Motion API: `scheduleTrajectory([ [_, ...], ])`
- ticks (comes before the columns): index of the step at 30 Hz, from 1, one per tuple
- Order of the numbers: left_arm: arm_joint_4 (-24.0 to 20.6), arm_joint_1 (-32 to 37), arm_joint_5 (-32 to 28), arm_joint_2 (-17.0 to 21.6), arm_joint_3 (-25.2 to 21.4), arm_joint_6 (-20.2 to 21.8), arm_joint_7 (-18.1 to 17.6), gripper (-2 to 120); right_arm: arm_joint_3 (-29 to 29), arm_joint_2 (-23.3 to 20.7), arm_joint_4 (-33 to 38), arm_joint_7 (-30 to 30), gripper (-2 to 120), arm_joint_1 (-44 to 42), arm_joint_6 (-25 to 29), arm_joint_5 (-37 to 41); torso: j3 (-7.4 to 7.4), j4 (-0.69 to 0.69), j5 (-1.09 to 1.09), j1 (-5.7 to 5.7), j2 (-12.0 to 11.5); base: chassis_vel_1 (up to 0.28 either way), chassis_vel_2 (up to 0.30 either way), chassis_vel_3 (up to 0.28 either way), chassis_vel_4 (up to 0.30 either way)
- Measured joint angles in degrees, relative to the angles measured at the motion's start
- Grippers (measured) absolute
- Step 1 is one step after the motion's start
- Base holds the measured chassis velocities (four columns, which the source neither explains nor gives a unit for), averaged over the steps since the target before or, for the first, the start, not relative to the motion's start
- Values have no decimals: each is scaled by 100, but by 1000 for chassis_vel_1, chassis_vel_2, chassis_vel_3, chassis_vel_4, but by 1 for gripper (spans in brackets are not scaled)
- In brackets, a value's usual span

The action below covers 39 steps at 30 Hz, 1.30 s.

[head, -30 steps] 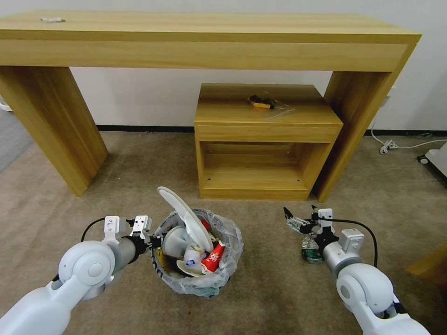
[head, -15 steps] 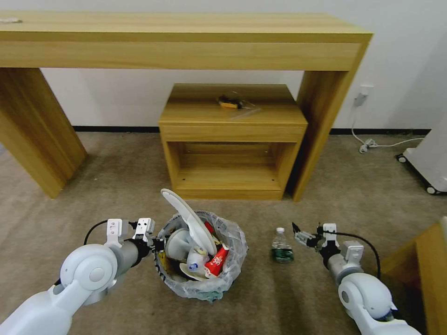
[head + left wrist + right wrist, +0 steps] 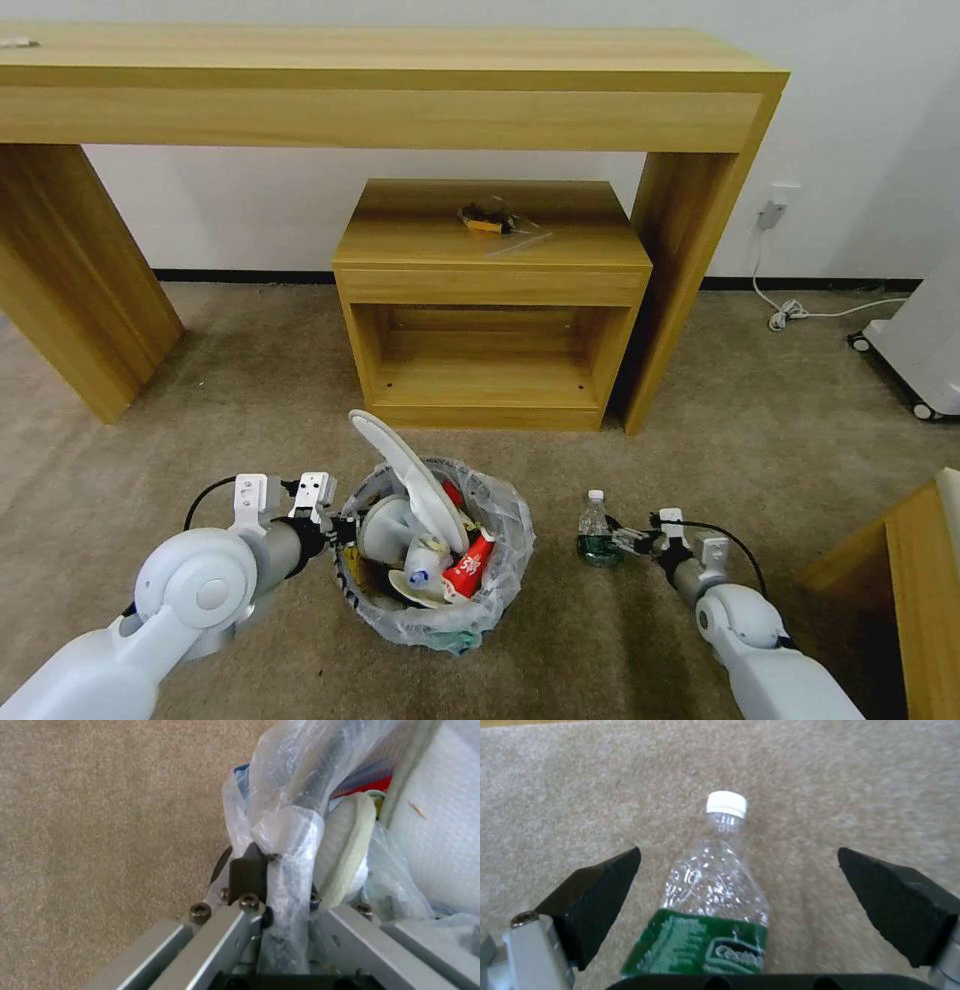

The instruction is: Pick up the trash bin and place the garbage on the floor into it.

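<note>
The trash bin [image 3: 436, 560], stuffed with a white slipper [image 3: 410, 480] and red wrappers [image 3: 468, 565], has its rim clamped between the left gripper [image 3: 335, 520] fingers. A clear bottle [image 3: 715, 896] stands on bare carpet [image 3: 250, 400] between the right gripper's [image 3: 618, 541] spread fingers.

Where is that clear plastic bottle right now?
In the head view the clear bottle stands upright on the beige carpet, to the right of the trash bin. It sits between the open fingers of the right tool.
</note>
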Motion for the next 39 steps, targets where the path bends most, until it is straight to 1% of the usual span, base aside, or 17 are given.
scheduleTrajectory([
  [1,17,-25,-2,4,1,0,0,0,-165,172,-436,-83,100,323,-40,-45,0,1,1,0,0,0,0,0,0],
  [2,17,-25,-2,4,1,0,0,0,-165,172,-436,-83,100,323,-40,-45,0,1,1,0,0,0,0,0,0],
  [5,34,-35,-2,19,5,1,1,0,-266,356,-864,-139,100,616,-116,-110,0,1,1,0,0,0,0,0,0],
  [6,34,-35,-2,19,5,1,1,0,-266,356,-864,-139,100,616,-116,-110,0,1,1,0,0,0,0,0,0],
  [9,51,-53,-3,26,13,1,13,0,-308,548,-1398,-144,100,949,-190,-194,0,1,0,0,0,0,0,0,0],
  [17,80,-81,-1,33,41,1,43,0,-309,643,-1933,-279,100,1229,-211,-257,-1,0,-1,0,0,0,0,0,0],
  [20,101,-111,1,40,47,1,54,0,-282,668,-2054,-327,87,1307,-209,-280,-2,-3,-5,0,0,0,0,0,0],
  [21,101,-111,1,40,47,1,54,0,-282,668,-2054,-327,87,1307,-209,-280,-2,-3,-5,0,0,0,0,0,0],
  [23,103,-129,1,47,53,1,65,0,-273,690,-2106,-328,77,1342,-207,-303,-2,-3,-4,0,0,0,0,0,0],
  [24,103,-129,1,47,53,1,65,0,-273,690,-2106,-328,77,1342,-207,-303,-2,-3,-4,0,0,0,0,0,0],
  [27,104,-135,4,59,56,1,81,0,-262,697,-2143,-313,62,1349,-199,-375,-2,-4,-5,0,0,0,0,0,0],
  [28,104,-135,4,59,56,1,81,0,-262,697,-2143,-313,62,1349,-199,-375,-2,-4,-5,0,0,0,0,0,0],
  [32,103,-137,8,71,56,1,94,0,-243,705,-2138,-293,47,1298,-181,-453,-2,-3,-2,-1,1,0,0,0,0],
  [33,103,-137,8,71,56,1,94,0,-243,705,-2138,-293,47,1298,-181,-453,-2,-3,-2,-1,1,0,0,0,0],
  [36,99,-138,8,84,56,1,107,0,-217,735,-2112,-280,39,1253,-174,-514,-2,-1,-2,-1,1,0,0,0,0],
  [37,99,-138,8,84,56,1,107,0,-217,735,-2112,-280,39,1253,-174,-514,-2,-1,-2,-1,1,0,0,0,0],
  [39,92,-138,10,87,56,1,112,0,-198,750,-2068,-257,33,1218,-173,-541,-1,2,0,-1,1,0,0,0,0],
])
